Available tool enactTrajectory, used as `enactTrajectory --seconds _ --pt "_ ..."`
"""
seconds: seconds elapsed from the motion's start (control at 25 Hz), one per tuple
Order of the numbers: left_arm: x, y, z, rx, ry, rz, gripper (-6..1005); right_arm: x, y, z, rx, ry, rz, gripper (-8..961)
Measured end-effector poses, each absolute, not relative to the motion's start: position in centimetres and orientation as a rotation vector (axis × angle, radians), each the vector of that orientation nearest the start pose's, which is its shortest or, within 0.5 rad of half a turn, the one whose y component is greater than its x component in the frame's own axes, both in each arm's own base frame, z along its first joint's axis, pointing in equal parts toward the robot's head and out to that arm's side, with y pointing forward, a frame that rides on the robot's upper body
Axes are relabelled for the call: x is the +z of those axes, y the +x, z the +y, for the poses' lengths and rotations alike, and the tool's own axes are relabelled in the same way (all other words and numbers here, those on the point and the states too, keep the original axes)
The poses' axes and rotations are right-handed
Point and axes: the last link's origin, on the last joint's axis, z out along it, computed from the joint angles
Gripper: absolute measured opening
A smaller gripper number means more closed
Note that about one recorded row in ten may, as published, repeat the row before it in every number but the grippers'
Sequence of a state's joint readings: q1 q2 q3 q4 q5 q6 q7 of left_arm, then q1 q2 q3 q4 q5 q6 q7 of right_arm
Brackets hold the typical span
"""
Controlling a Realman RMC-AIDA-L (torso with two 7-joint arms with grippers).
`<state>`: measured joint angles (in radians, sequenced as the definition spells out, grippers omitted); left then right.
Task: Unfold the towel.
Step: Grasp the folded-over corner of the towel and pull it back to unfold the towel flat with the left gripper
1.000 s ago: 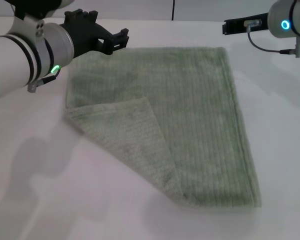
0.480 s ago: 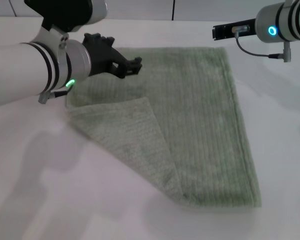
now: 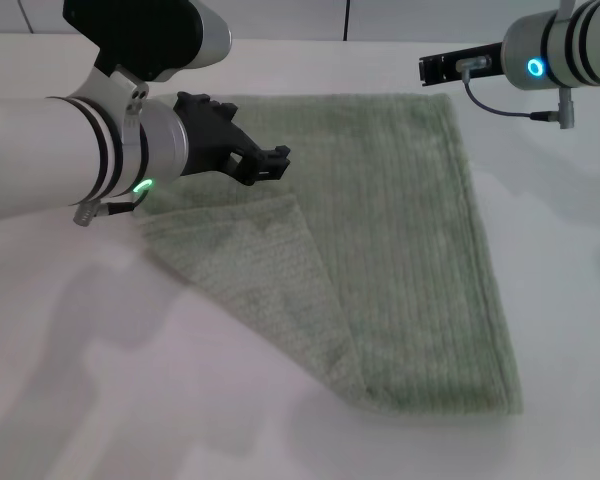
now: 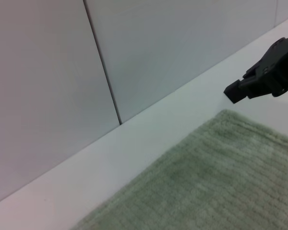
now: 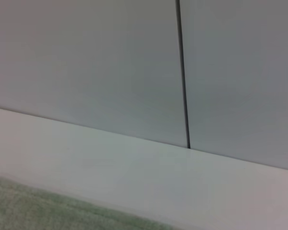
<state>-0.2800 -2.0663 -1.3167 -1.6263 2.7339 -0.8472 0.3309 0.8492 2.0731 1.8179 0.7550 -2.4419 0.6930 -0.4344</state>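
Note:
The pale sage-green towel (image 3: 410, 220) lies flat on the white table, with its near-left corner folded over as a triangular flap (image 3: 260, 270). My left gripper (image 3: 265, 163) is open and empty. It hovers over the towel's left part, just beyond the flap's far edge. My right gripper (image 3: 427, 68) hangs above the towel's far right corner and holds nothing I can see. The left wrist view shows the towel's far edge (image 4: 206, 182) and the right gripper (image 4: 259, 79) beyond it. The right wrist view shows a strip of towel (image 5: 38, 203).
The white table (image 3: 560, 300) stretches around the towel on all sides. A pale panelled wall (image 4: 158, 57) with a vertical seam stands right behind the table's far edge.
My left gripper has moved right and nearer, from the towel's far left corner to above its left part. My right gripper has shifted a little left toward the far right corner.

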Motion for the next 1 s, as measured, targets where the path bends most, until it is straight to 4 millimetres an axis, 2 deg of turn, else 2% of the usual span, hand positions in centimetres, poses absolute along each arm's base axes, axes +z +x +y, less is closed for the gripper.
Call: enactTrajectory --seconds 0.44,0.56,1.0 --pt "-2.4 -15.36 34.45 0.023 -2.297 -0.603 781 -3.24 17.78 46.52 0.136 -2.151 1.074 -2" --pt "-1.48 -15.46 34.87 0.003 -2.264 -0.63 785 -3.31 17.78 46.54 0.134 -2.151 1.073 -2" --pt "-1.59 -15.23 34.9 -0.006 -2.262 -0.612 797 -3.39 17.79 46.65 0.182 -2.133 1.098 -1"
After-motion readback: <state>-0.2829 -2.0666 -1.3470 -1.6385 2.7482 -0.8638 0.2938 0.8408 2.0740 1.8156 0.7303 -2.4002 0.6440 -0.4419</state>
